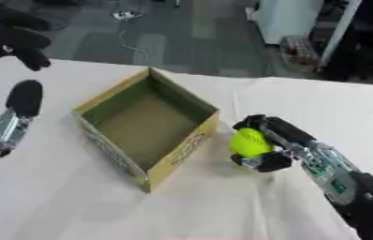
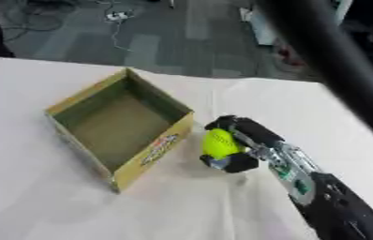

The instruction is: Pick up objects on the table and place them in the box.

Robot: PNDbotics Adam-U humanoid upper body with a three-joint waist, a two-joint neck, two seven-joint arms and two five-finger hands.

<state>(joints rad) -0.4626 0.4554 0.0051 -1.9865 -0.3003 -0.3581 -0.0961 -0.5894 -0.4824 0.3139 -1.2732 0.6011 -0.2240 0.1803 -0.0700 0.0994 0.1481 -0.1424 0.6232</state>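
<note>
A yellow-green ball (image 1: 249, 142) sits just right of the open cardboard box (image 1: 108, 96), close to the box's right wall. My right hand (image 1: 270, 143) comes in from the lower right and has its fingers and thumb curled round the ball. The box stands on the white table and looks empty inside. My left hand (image 1: 13, 110) shows at the left edge of the left eye view, fingers up and relaxed, apart from the box.
The white tablecloth (image 1: 222, 206) covers the table around the box. Beyond the far edge lies a grey floor with cables (image 1: 124, 28). A dark bar (image 2: 337, 61) crosses the right eye view's upper right.
</note>
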